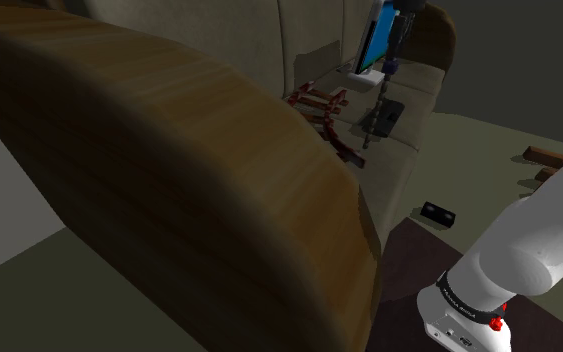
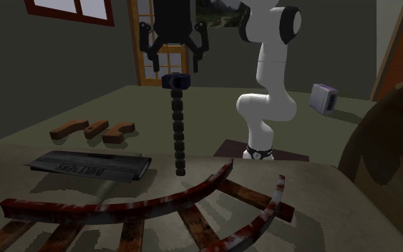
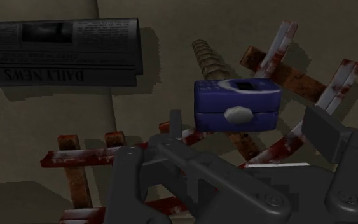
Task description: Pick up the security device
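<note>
The security device has a blue box head (image 2: 176, 81) (image 1: 390, 67) (image 3: 236, 104) on a dark ridged stem (image 2: 179, 136) that points down toward the sofa seat. I cannot tell whether the stem's lower end touches the cushion. My black gripper (image 2: 175, 63) (image 1: 399, 40) (image 3: 247, 130) hangs straight above the head, open, with its fingers (image 2: 200, 50) spread wider than the box. In the second exterior view the fingertips end just above the blue head and do not touch it.
A folded newspaper (image 2: 92, 166) (image 3: 60, 51) lies on the seat beside the stem. A red-stained wooden rack (image 2: 157, 204) (image 1: 319, 105) lies beneath. A big wooden sofa arm (image 1: 169, 180) blocks the shoulder view's left. A small black item (image 1: 437, 212) and wooden pieces (image 2: 92, 130) lie on the floor.
</note>
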Action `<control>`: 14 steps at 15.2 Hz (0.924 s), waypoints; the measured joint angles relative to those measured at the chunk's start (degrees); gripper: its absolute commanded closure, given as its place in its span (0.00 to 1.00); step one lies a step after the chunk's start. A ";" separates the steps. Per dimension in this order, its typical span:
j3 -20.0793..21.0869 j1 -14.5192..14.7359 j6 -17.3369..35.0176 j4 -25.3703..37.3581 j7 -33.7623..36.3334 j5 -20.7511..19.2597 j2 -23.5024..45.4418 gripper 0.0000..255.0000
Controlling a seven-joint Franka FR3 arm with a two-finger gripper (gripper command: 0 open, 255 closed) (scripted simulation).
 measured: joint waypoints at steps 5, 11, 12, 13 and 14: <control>0.10 0.04 3.02 -4.09 0.23 -0.27 -1.12 1.00; 0.12 0.05 3.18 -4.25 0.25 -0.26 -1.17 1.00; 0.13 0.05 3.18 -4.25 0.25 -0.26 -1.16 1.00; 0.13 0.05 3.17 -4.23 0.25 -0.25 -1.16 1.00; 0.14 0.06 3.15 -4.27 0.27 -0.28 -1.20 1.00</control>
